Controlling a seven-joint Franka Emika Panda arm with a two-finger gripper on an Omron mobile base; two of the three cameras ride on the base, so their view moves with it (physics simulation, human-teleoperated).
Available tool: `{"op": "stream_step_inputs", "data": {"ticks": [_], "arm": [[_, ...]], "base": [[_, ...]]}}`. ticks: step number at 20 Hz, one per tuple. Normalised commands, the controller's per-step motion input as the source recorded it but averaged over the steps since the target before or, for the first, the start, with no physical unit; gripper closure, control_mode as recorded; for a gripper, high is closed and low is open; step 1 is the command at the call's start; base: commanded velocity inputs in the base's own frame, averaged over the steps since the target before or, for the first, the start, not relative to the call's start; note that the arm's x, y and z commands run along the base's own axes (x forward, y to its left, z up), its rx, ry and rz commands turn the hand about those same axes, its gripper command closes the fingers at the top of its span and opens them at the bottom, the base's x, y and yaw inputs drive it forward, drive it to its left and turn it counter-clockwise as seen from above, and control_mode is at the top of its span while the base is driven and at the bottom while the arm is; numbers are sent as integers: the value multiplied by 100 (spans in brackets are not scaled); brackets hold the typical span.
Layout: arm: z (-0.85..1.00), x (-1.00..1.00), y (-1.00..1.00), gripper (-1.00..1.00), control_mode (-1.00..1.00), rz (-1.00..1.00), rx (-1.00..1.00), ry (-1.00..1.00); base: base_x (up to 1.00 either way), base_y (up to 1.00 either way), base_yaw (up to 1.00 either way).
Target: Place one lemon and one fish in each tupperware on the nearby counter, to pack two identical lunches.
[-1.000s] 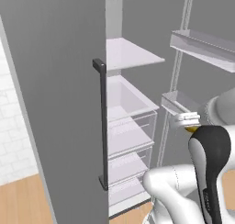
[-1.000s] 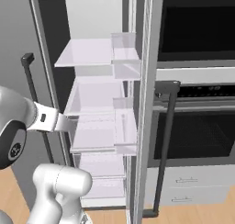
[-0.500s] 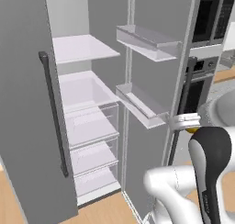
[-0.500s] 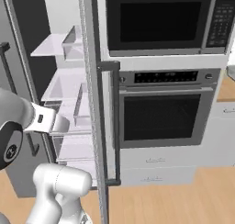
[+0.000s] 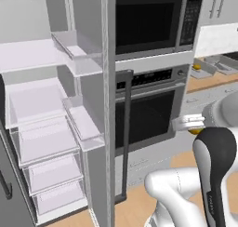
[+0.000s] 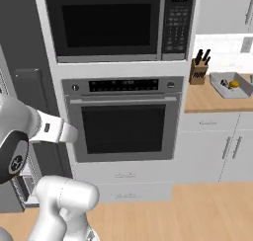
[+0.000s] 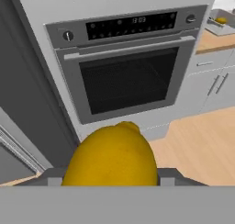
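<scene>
The lemon (image 7: 110, 159) was pinched between the gripper (image 7: 110, 179) jaws, sitting big and yellow right in front of the hand camera, carried in the air in front of the wall oven (image 6: 123, 119). In the left base view you could just spot a bit of yellow under the white hand at the end of the arm.

Off to the right, the wooden counter (image 6: 207, 100) ran along over pale grey drawers, and a clear tupperware (image 6: 228, 85) sat on it with something yellow inside, plus a darker thing next to that which I couldn't make out. A knife block (image 6: 198, 70) stood at the near end of that counter, just beside the oven column.

Above the oven was a built-in microwave (image 6: 116, 22). Both had little lit displays and rows of buttons, but nothing on them was readable except the oven's clock, the rest way too small and blurry. No brand names anywhere that I could see.

To the left, the fridge (image 5: 46, 128) stood open, with white shelves and clear drawers showing, and the floor was light wood.
</scene>
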Motion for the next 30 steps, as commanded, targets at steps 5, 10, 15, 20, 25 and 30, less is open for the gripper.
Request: {"op": "stream_step_inputs", "data": {"ticks": [5,10,15,20,25,30], "arm": [[0,0,0,100,100,0,0,0],[0,0,0,100,100,0,0,0],[0,0,0,100,100,0,0,0],[0,0,0,100,100,0,0,0],[0,0,0,100,100,0,0,0],[0,0,0,100,100,0,0,0]], "base": [[93,-100,22],[100,-100,27],[93,-96,3],[96,-36,0],[100,-8,0],[72,-48,-30]]}}
